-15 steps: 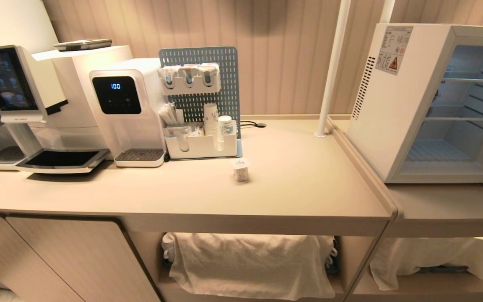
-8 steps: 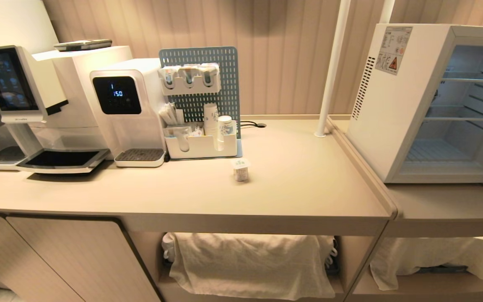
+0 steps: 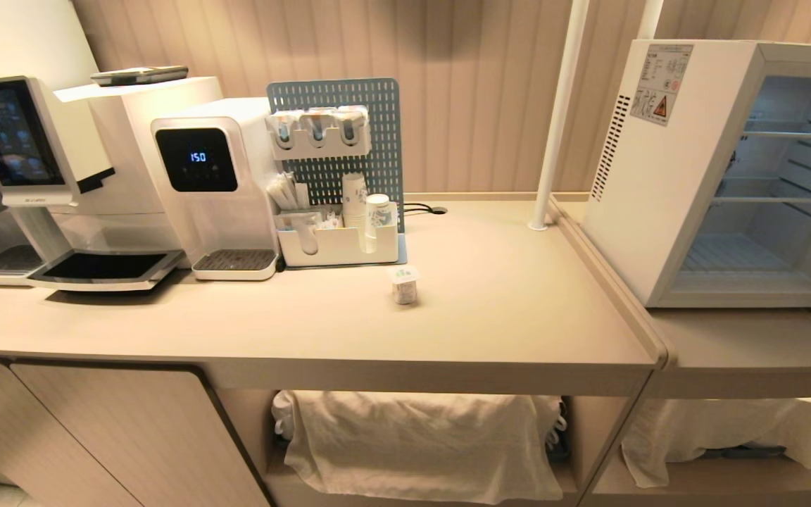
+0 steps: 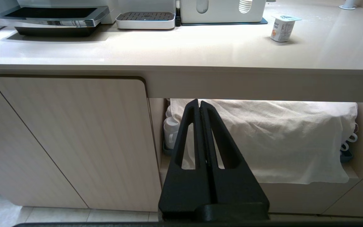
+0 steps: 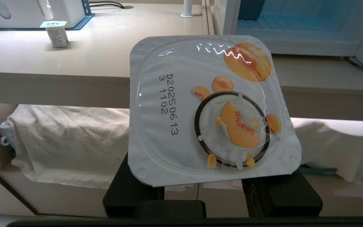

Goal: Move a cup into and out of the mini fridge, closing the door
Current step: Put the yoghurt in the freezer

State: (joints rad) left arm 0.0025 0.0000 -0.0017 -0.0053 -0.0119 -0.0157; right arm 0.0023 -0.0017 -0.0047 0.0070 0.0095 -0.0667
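Peach-printed foil lid of a yoghurt cup (image 5: 211,107) filling the right wrist view, gripped in the right gripper (image 5: 203,186), held low in front of the counter edge (image 5: 55,86); cup body hidden behind its own lid, fingers mostly covered too. Second small cup (image 3: 404,284) standing alone on the counter, near the white organiser tray (image 3: 338,245). Mini fridge (image 3: 659,176) on the lower ledge to the right, standing open, wire shelves bare; door cut off at the frame edge, only a sliver showing. Left gripper (image 4: 199,108) clenched on nothing, parked below the countertop before a draped white cloth (image 4: 279,138). Neither arm visible from the head.
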